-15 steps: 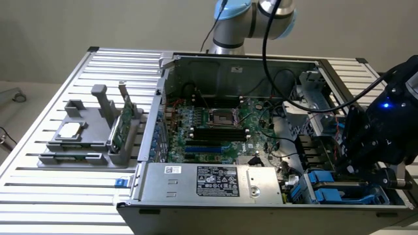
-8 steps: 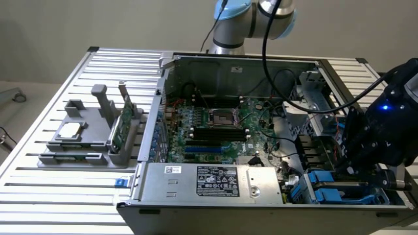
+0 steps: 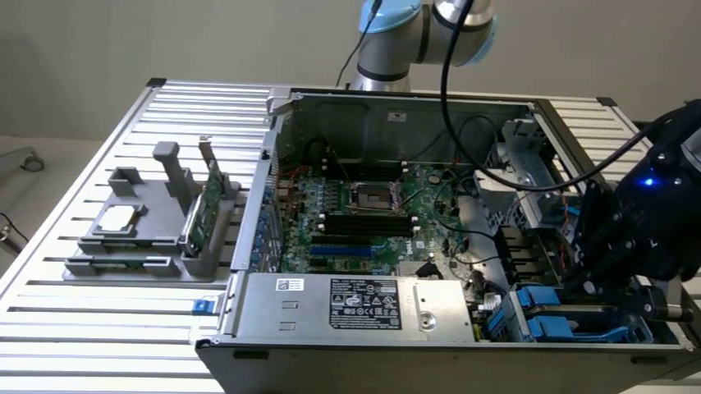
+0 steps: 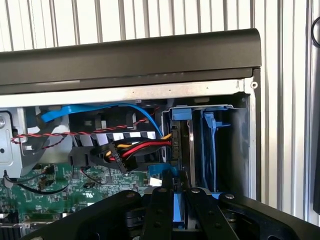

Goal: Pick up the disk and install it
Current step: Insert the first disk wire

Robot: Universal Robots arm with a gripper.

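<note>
Gripper (image 4: 174, 210): both black fingers (image 4: 159, 210) drawn close together, a thin blue edge between them; whether they clamp it cannot be told for sure.
Disk (image 4: 181, 145): standing on edge in the blue-railed bay (image 4: 212, 145) at the case corner, directly ahead of the fingertips, its long axis running away from them down into the bay. Blue rail at its end; red, yellow and black cable (image 4: 135, 150) plugged into its side.
Exterior view: gripper (image 3: 613, 279) hangs over the bay (image 3: 559, 316) at the exterior view's right, near the case (image 3: 438, 349) front wall.
Motherboard (image 3: 362, 213): beside the bay, apart.
</note>
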